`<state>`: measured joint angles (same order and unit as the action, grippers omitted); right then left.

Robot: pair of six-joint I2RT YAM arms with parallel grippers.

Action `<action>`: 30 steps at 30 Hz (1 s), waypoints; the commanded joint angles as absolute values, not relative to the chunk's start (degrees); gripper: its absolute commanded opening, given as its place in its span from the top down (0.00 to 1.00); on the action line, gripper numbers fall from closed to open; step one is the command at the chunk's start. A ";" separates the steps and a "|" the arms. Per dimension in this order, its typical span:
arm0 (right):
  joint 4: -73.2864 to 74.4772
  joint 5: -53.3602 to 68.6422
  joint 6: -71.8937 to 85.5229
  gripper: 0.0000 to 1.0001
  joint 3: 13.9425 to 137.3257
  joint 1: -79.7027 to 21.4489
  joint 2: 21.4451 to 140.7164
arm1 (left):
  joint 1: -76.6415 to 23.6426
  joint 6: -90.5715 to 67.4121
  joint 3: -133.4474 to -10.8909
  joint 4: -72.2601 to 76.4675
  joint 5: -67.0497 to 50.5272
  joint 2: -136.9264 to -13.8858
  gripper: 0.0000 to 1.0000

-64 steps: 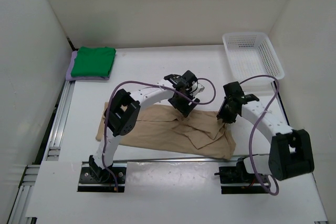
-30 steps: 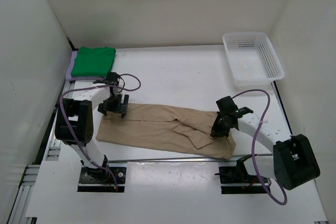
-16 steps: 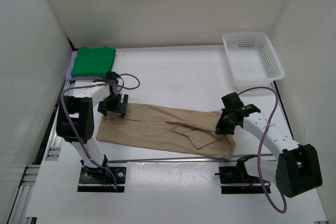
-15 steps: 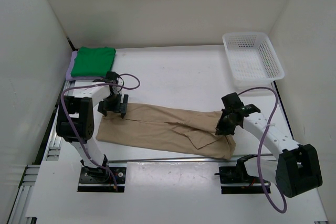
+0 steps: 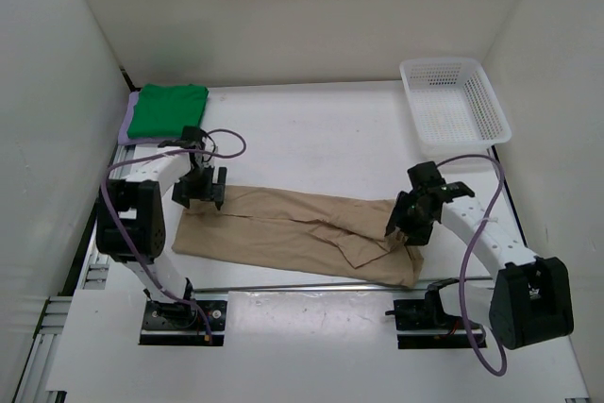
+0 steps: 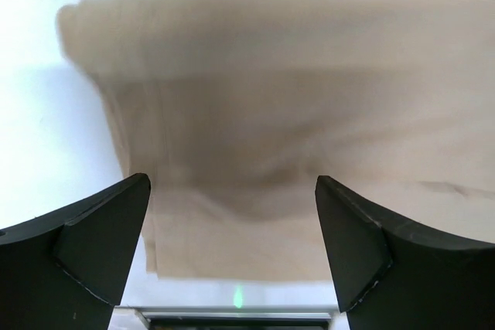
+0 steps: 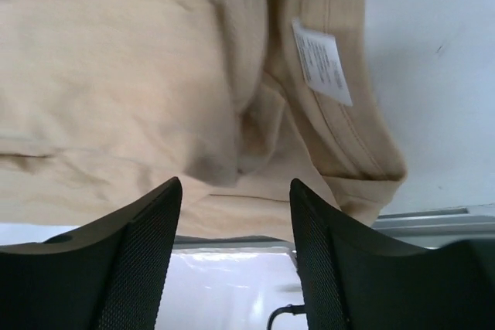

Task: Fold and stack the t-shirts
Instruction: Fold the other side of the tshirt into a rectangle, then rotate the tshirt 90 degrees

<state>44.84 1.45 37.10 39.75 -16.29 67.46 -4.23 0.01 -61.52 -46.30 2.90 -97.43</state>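
Note:
A tan t-shirt (image 5: 293,233) lies folded into a long strip across the near half of the table. A folded green t-shirt (image 5: 167,110) lies on a lilac one at the far left. My left gripper (image 5: 200,190) is open above the strip's far left corner; in the left wrist view the tan cloth (image 6: 263,129) lies below the spread jaws. My right gripper (image 5: 409,225) is open over the strip's bunched right end. The right wrist view shows tan folds (image 7: 155,75) and a white care label (image 7: 321,61) beyond the open jaws.
A white mesh basket (image 5: 453,101) stands at the far right corner. White walls close in the table on three sides. A metal rail (image 5: 283,285) runs along the near edge, just in front of the shirt.
Over two seconds my left arm swung from the shirt's middle to its left end, and the strip was pulled out flatter. My right gripper shifted slightly toward the near edge. Little moved in the last half second.

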 commanded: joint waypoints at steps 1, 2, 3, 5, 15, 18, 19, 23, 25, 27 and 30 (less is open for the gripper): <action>45.78 -1.13 33.84 0.37 47.45 -14.16 64.86 | -2.82 0.00 -66.87 -50.52 -3.50 -88.69 0.01; 46.31 -1.75 33.84 0.37 49.90 -13.54 65.47 | -2.29 0.00 -67.93 -52.10 -6.21 -86.94 0.01; 46.32 -2.28 33.84 0.36 50.97 -12.06 67.57 | -0.81 0.00 -69.68 -52.12 -7.11 -86.40 0.01; 46.32 -2.98 33.84 0.36 52.81 -10.90 70.74 | 0.96 0.00 -70.83 -52.12 -7.73 -86.40 0.01; 38.59 -2.99 35.16 0.70 56.69 -10.20 92.18 | 6.85 0.00 -67.94 -44.12 1.06 -100.62 0.02; 38.06 -5.70 37.61 0.91 58.97 -10.20 98.16 | 7.99 0.00 -67.41 -42.11 2.54 -103.09 0.02; 38.67 -7.37 38.23 0.92 60.98 -10.80 100.52 | 8.52 0.00 -67.41 -42.10 3.07 -104.84 0.02; 40.60 -14.05 39.90 0.95 67.31 -11.95 105.98 | 12.03 0.00 -67.41 -40.87 7.90 -108.54 0.02; 41.40 -16.51 39.90 0.97 73.08 -12.66 110.01 | 15.10 0.00 -66.72 -40.87 9.23 -109.07 0.02; 43.84 -17.05 39.90 0.98 78.20 -13.27 113.19 | 17.39 0.00 -65.92 -40.35 9.84 -109.69 0.02; 45.26 -16.53 39.90 0.98 89.53 -14.84 119.25 | 20.38 0.00 -63.46 -40.34 9.84 -109.69 0.02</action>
